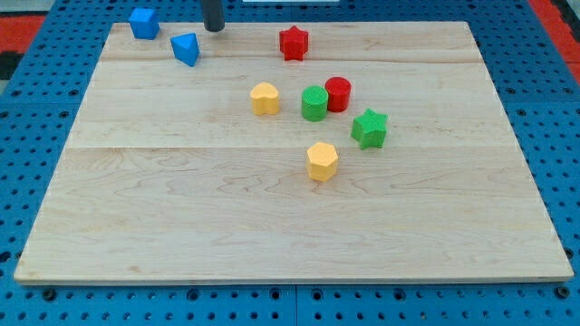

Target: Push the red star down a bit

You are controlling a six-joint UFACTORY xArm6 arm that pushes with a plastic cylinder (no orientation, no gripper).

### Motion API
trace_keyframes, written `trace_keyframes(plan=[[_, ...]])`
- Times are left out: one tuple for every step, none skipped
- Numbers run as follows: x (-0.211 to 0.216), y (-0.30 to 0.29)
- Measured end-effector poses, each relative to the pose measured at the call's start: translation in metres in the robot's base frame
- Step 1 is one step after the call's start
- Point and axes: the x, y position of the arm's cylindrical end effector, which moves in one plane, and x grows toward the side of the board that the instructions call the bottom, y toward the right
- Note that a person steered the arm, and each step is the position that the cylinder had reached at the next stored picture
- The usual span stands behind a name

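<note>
Sitting near the board's top edge, right of centre: red star, untouched. Well apart to the view's left, rod tip, bare rod with no jaws to open or close, beside blue wedge-like block. Below the star: red cylinder, green cylinder, yellow heart-like block. Risk: overlong push driving star into that cluster; off-centre contact spinning it sideways.

The straight dark rod is cut off by the view's top edge; only its lower stretch shows.
</note>
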Motion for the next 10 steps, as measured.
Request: trace_keyframes(plan=[[0.0,0.0],[-0.002,0.005],[-0.001,0.012],[-0.001,0.025],[-0.002,0.056],[-0.003,0.057],[0.021,0.098],[0.021,0.098],[0.058,0.098],[0.059,0.098]])
